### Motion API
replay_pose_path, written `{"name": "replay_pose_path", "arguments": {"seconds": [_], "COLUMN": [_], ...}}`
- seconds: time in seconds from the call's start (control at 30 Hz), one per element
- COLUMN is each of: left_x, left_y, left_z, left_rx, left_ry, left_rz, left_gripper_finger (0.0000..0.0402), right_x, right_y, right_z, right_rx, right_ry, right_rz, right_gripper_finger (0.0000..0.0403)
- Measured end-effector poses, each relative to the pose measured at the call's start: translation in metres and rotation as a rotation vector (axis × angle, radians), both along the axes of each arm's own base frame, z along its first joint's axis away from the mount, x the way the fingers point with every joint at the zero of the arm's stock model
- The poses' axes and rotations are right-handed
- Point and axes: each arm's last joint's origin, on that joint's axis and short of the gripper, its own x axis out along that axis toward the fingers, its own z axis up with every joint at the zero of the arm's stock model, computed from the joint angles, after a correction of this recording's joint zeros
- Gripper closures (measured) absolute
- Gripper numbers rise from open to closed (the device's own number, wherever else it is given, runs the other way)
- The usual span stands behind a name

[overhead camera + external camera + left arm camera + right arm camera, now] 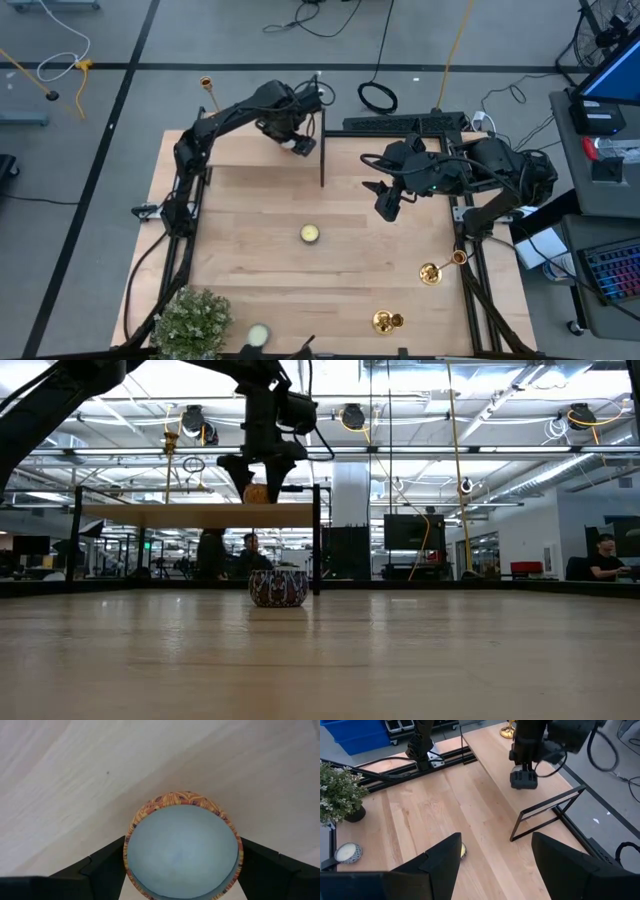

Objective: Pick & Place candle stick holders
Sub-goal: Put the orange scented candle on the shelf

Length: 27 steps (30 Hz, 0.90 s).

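Observation:
My left gripper (298,143) is over the raised wooden shelf (200,515) at the table's far side, shut on a round patterned candle tin (182,850) filled with pale blue wax. One gold candle stick holder (207,85) stands upright on the shelf's far left corner (170,460). Two more (430,272) (387,321) are on the table near its right front. My right gripper (385,208) hangs open above the table's right half, with nothing between its fingers (440,865). My left gripper pinches the tin by two opposite sides of its round wall (126,855), one finger on each side. The fingers come from above and point down. The tin is level with its open top up. I cannot tell whether it rests on the shelf or hangs just above it.
A yellowish tealight (309,233) sits mid-table and a pale one (258,335) at the near edge beside a potted plant (192,320). The shelf's black frame post (322,150) stands between the arms. People sit in the room beyond.

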Motion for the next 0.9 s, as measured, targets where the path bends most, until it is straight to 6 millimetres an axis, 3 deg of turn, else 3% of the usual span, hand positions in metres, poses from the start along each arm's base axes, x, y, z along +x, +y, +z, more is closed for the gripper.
{"name": "replay_pose_path", "arguments": {"seconds": [0.2, 0.43, 0.73, 0.9], "left_x": [-0.018, -0.053, -0.123, -0.149], "left_y": [0.000, -0.010, -0.044, -0.050], "left_z": [0.024, 0.056, 0.044, 0.036], "left_rx": [0.030, 0.036, 0.001, 0.033], "left_ry": [-0.060, -0.150, -0.054, -0.062], "left_rz": [0.117, 0.231, 0.369, 0.434], "left_gripper_finger": [0.0082, 0.0082, 0.0082, 0.0082], "right_x": [-0.001, 0.000, 0.001, 0.004], "right_y": [0.000, 0.000, 0.000, -0.004], "right_z": [-0.001, 0.000, 0.002, 0.004], "right_rx": [-0.004, -0.013, -0.032, -0.038], "right_ry": [0.009, 0.011, -0.006, -0.029], "right_rz": [0.002, 0.009, 0.023, 0.020], "right_gripper_finger": [0.0165, 0.0165, 0.0165, 0.0165]}}
